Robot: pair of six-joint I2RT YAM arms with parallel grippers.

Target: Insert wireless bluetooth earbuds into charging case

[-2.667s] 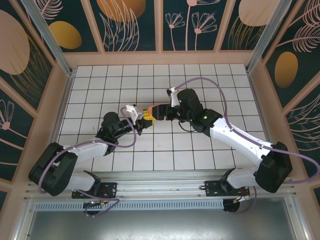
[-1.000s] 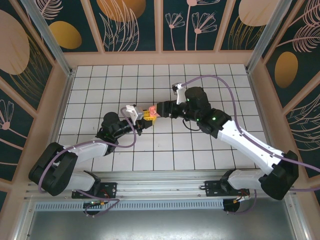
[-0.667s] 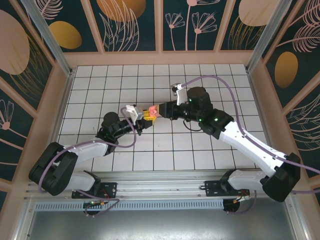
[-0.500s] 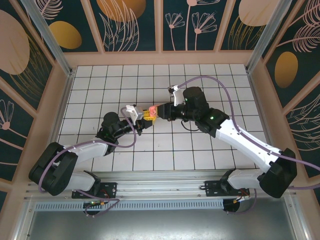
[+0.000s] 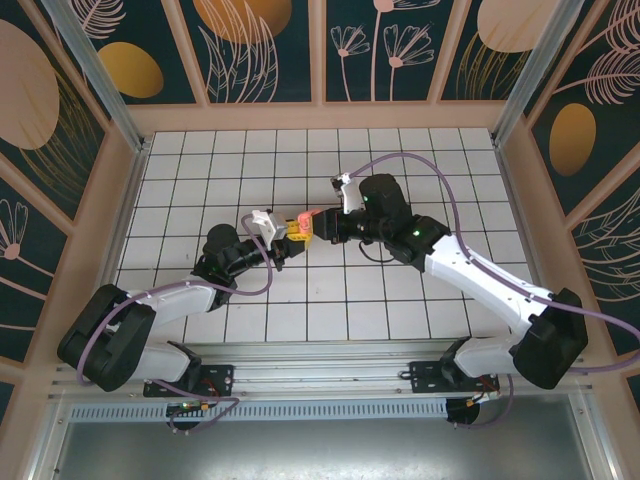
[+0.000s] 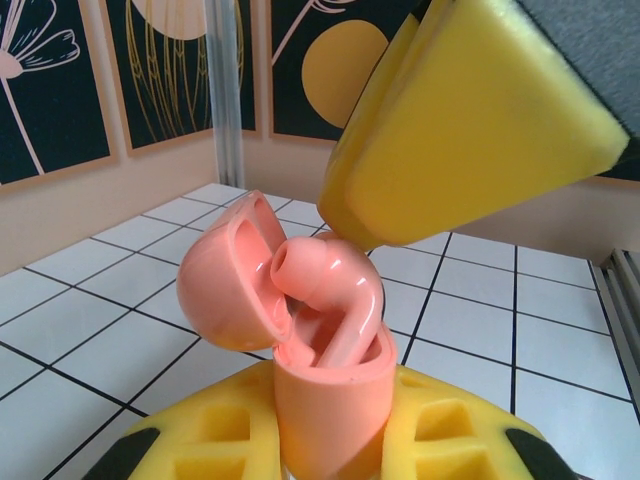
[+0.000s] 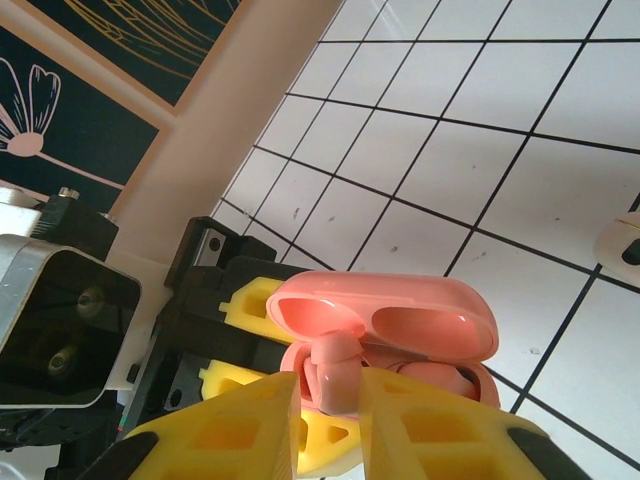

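The pink charging case (image 6: 330,410) stands upright with its lid (image 6: 222,288) open, and my left gripper (image 6: 330,445) is shut on its body between yellow pads. A pinkish-red earbud (image 6: 328,290) sticks half out of the case's near well. My right gripper (image 7: 328,390) comes in from above, its yellow fingers (image 7: 445,425) closed on that earbud (image 7: 336,372). From above, both grippers meet mid-table, the left gripper (image 5: 292,233) under the case (image 5: 303,218) and the right gripper (image 5: 316,228) against it.
A small pale rounded part of my left arm shows at the right edge of the right wrist view. Patterned walls (image 5: 260,50) ring the table on three sides.
My right gripper, drawn back and open a second ago, has moved left onto the case and closed round the earbud. The left arm and the case have not moved.
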